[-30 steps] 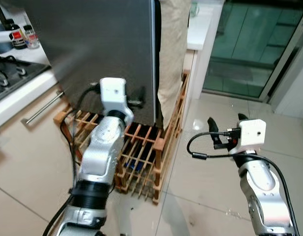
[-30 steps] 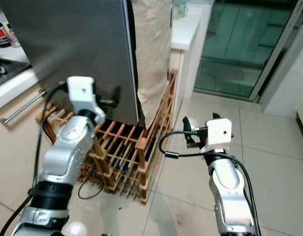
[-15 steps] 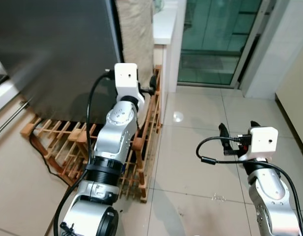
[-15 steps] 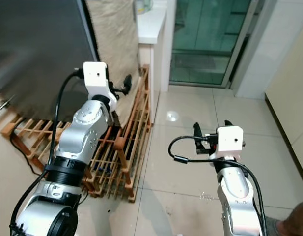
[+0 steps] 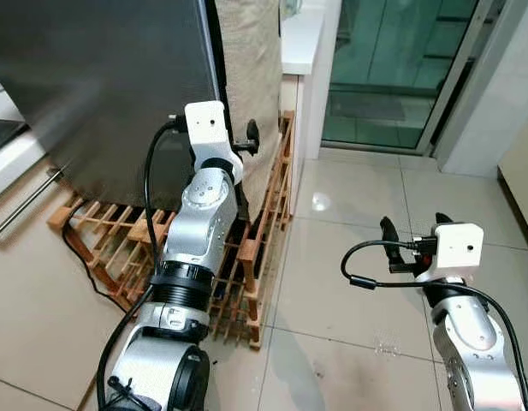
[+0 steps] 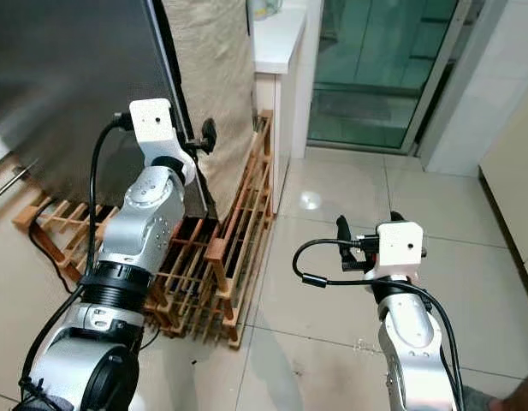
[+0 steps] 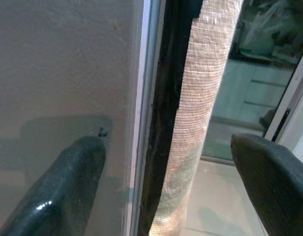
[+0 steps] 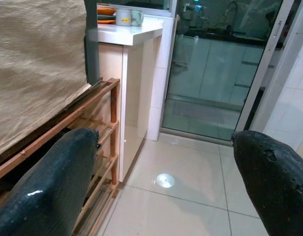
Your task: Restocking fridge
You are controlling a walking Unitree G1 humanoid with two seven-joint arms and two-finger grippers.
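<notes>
Left pincer [image 7: 166, 182] spread wide at the edge of the dark grey fridge door [image 5: 101, 86]. Right pincer [image 8: 166, 177] also spread, empty, over the glossy beige tiled floor [image 5: 349, 257].

Location: home kitchen | Evidence: tall dark grey fridge [image 5: 109, 86] standing on a wooden slatted rack [image 5: 264, 231] | white counter [image 8: 124, 32] bearing a cup and dishes | drawer front with bar handle [image 5: 24, 204] | glossy beige floor tiles [image 5: 349, 257] | glazed sliding door [image 5: 392, 60] onto a further room with cabinets
</notes>
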